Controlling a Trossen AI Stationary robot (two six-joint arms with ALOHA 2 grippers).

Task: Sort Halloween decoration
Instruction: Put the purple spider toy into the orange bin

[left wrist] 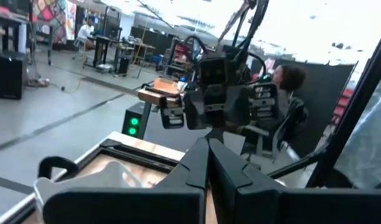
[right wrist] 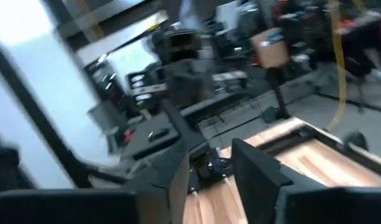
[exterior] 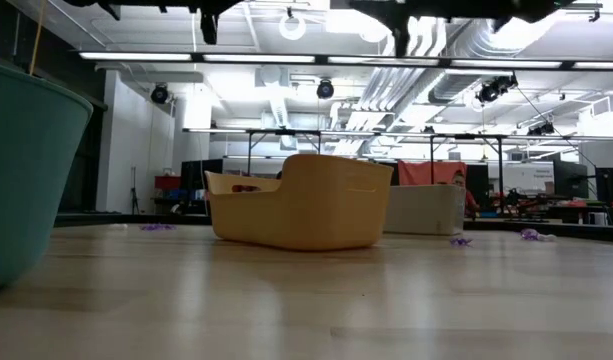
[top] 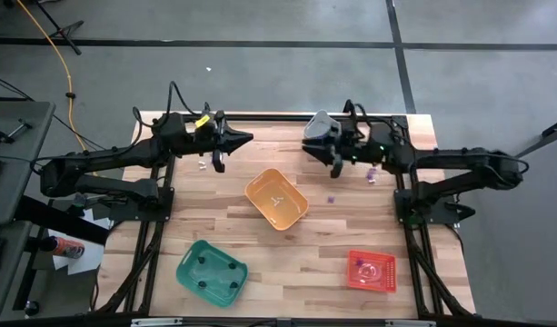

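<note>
Tiny purple trinkets lie on the wooden table: one (top: pixel 331 199) right of the orange bin, some (top: pixel 371 173) under the right arm, one (top: pixel 203 164) below the left gripper; the low view shows them (exterior: pixel 459 240) flat on the wood. A whitish trinket (top: pixel 276 200) lies in the orange bin, and dark ones (top: pixel 214 267) in the green bin. My left gripper (top: pixel 245 139) (left wrist: pixel 207 149) hovers shut near the far edge, pointing right. My right gripper (top: pixel 337 162) (right wrist: pixel 210 165) hangs open and empty beside the grey bin.
The orange bin (top: pixel 276 198) (exterior: pixel 301 200) sits mid-table, the green bin (top: pixel 212 271) (exterior: pixel 26 160) near left, the red bin (top: pixel 372 271) near right, and the grey bin (top: pixel 322 127) (exterior: pixel 421 208) at the far edge. Bare wood lies between the bins.
</note>
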